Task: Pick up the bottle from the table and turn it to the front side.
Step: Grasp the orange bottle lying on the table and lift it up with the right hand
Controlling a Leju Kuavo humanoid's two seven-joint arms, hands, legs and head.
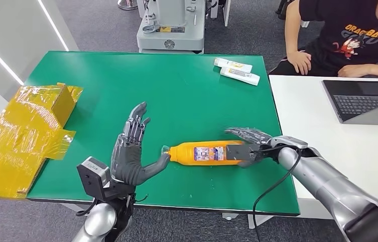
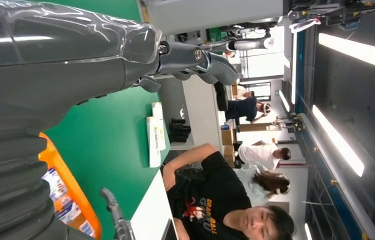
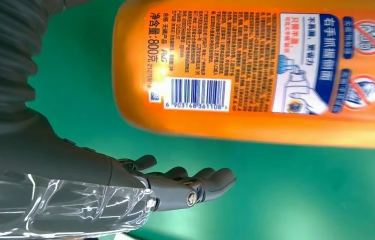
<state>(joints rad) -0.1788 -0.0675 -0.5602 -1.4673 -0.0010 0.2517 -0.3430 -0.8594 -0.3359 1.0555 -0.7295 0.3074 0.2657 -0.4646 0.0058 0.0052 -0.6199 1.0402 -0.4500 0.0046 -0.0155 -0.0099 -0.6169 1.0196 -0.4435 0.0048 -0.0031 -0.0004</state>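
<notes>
- The orange bottle (image 1: 204,153) lies on its side near the front edge of the green bench (image 1: 187,96), barcode label facing up.
- Left robot hand (image 1: 130,154): fingers spread and raised, holding nothing, thumb just beside the bottle's cap end.
- Right robot hand (image 1: 247,143): at the bottle's base, fingers open along its far side; grip cannot be confirmed.
- Two white tubes (image 1: 236,70) lie at the far edge.

Bare green table (image 1: 187,96) rings the bottle (image 1: 204,153); yellow box (image 1: 25,131) (probably clear) sits well left.
</notes>
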